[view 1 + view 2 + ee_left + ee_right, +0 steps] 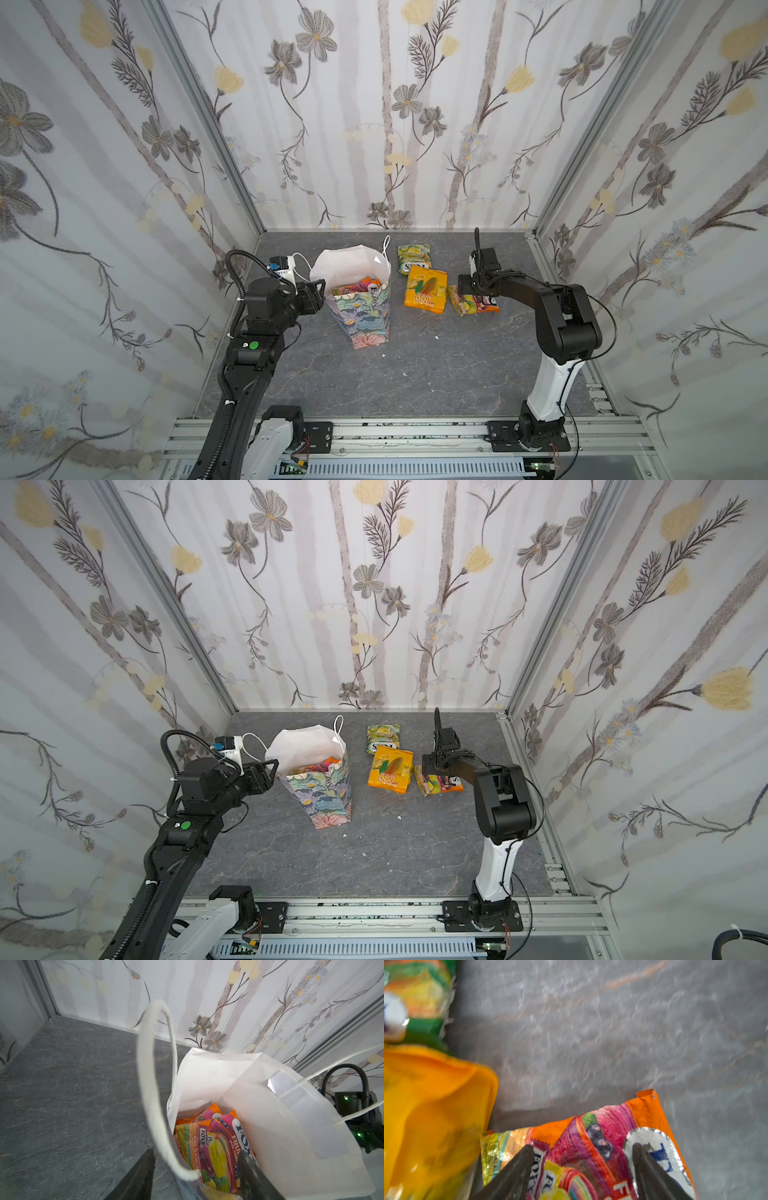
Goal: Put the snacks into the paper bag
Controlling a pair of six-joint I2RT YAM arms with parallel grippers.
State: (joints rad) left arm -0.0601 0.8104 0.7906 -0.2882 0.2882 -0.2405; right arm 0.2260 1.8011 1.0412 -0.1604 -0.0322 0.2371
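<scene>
We see the paper bag (361, 320) standing left of centre on the grey table (415, 374), pastel floral outside, white inside, with glossy FOX'S packets (212, 1142) piled within. The left gripper (195, 1150) straddles its rim, jaws spread. Right of the bag lie a green-yellow packet (414, 257), an orange mango pack (424, 291) and an orange-pink fruit packet (602, 1126), the last under the right gripper (583, 1146), whose jaws stand apart

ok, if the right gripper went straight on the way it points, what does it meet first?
The orange FOX'S packet, flat on the table; the right gripper points down onto it, jaws open. Gap unclear.
</scene>
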